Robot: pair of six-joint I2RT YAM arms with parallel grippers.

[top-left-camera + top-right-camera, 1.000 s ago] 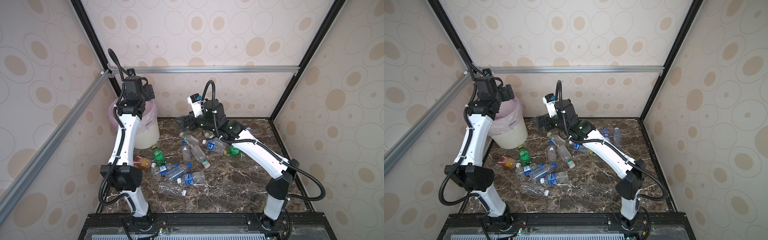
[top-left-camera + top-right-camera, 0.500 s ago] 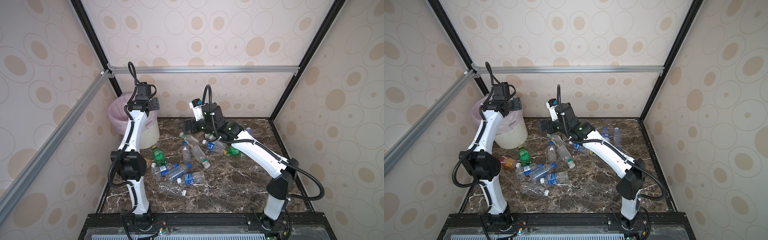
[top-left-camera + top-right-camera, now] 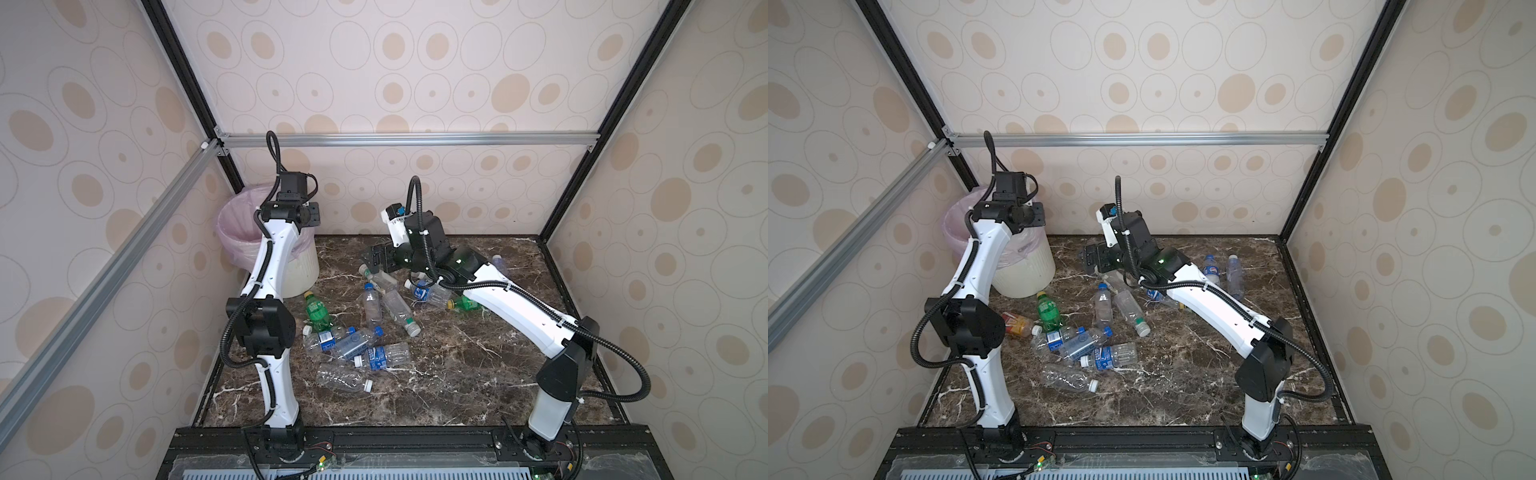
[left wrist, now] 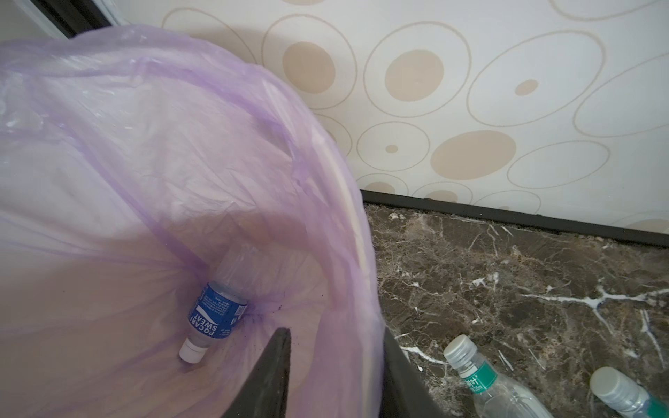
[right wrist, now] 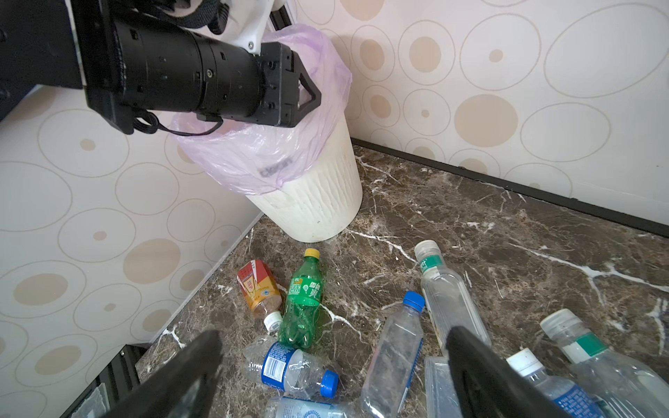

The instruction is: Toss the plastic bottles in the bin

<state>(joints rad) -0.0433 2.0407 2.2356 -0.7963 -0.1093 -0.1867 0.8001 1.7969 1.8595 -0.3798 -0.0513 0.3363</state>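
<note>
Left gripper point(image 5: 313, 97) partly open, empty, above bin point(image 5: 318, 202) rim; right gripper point(image 5: 333, 334) spread wide, empty, above plastic bottles point(image 5: 302, 307).

A dark brown marble counter point(image 3: 457, 374), veined in white, is boxed on three sides by cream walls point(image 3: 395, 83) papered with beige ovals. Black posts point(image 3: 619, 95) rise from the counter's far corners. A silver rail point(image 3: 415, 138) spans the wall behind it. The light is soft and even.
</note>
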